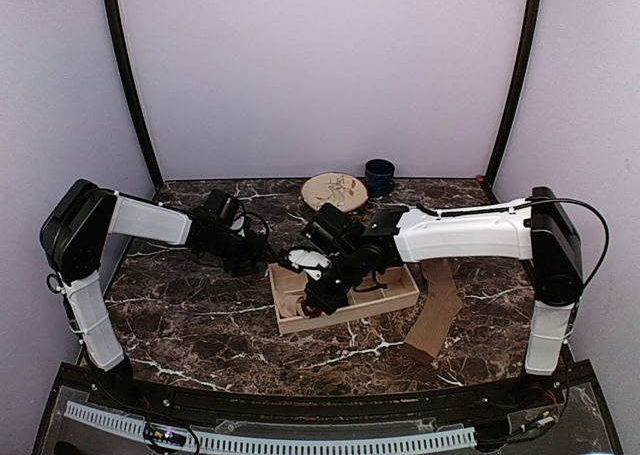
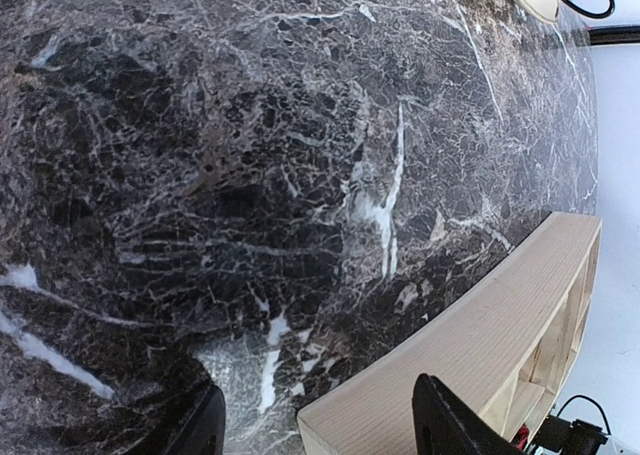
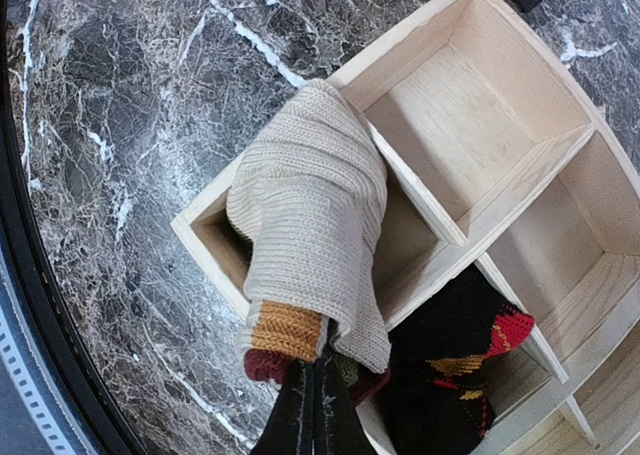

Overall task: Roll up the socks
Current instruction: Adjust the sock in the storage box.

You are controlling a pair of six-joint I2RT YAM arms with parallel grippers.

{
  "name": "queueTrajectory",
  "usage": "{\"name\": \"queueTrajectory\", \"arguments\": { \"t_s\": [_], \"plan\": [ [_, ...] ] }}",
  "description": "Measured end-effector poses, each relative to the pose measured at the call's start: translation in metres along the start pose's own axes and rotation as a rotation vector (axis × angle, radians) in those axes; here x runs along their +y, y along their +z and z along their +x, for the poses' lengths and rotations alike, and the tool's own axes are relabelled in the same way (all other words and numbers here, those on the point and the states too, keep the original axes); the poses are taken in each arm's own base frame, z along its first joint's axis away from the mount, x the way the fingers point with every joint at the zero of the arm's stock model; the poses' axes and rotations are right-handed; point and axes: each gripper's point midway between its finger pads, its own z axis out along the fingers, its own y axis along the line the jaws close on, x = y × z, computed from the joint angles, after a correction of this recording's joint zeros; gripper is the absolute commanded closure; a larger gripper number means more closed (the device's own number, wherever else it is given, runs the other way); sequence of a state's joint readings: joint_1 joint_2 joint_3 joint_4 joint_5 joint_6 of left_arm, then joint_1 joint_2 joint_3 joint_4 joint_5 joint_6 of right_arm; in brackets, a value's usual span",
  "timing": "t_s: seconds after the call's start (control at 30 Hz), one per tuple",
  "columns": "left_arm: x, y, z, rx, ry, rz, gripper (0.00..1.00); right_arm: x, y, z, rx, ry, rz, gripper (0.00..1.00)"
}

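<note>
A marble table (image 1: 200,315) holds a divided wooden tray (image 1: 370,310) at frame centre, with a tan sock (image 1: 435,315) lying to its right. The right claw (image 3: 312,395) grips a beige striped sock (image 3: 310,205) over the tray, beside a black sock (image 3: 450,365) inside it. The left claw (image 2: 320,427) hangs open.

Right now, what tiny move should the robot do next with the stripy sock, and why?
Probably lower the right gripper a little, so its sock settles down into the box before it lets go. It is shut on the stripy end of the beige striped sock, which hangs over the corner compartment of the wooden tray, partly draped on a divider. The black argyle sock already sits in the next compartment.
</note>
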State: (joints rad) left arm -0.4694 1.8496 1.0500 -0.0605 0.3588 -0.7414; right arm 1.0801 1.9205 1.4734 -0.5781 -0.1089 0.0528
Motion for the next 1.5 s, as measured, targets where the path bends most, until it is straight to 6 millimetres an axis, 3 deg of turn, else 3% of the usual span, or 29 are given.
{"name": "queueTrajectory", "arguments": {
  "t_s": [0.37,0.63,1.0,1.5],
  "plan": [
    [0.001,0.002,0.001,0.004,-0.005,-0.002,0.33,0.003,0.013,0.014,0.046,-0.003,-0.029,1.0],
    [-0.002,0.004,0.0,0.011,-0.003,0.015,0.33,0.002,0.017,0.01,0.057,-0.006,-0.054,1.0],
    [-0.003,0.005,0.0,0.039,0.016,0.002,0.33,-0.002,0.044,0.001,0.105,-0.009,-0.12,0.99],
    [-0.008,0.01,-0.002,0.052,0.02,0.022,0.33,0.0,0.058,-0.002,0.134,0.01,-0.165,0.96]
  ]
}}
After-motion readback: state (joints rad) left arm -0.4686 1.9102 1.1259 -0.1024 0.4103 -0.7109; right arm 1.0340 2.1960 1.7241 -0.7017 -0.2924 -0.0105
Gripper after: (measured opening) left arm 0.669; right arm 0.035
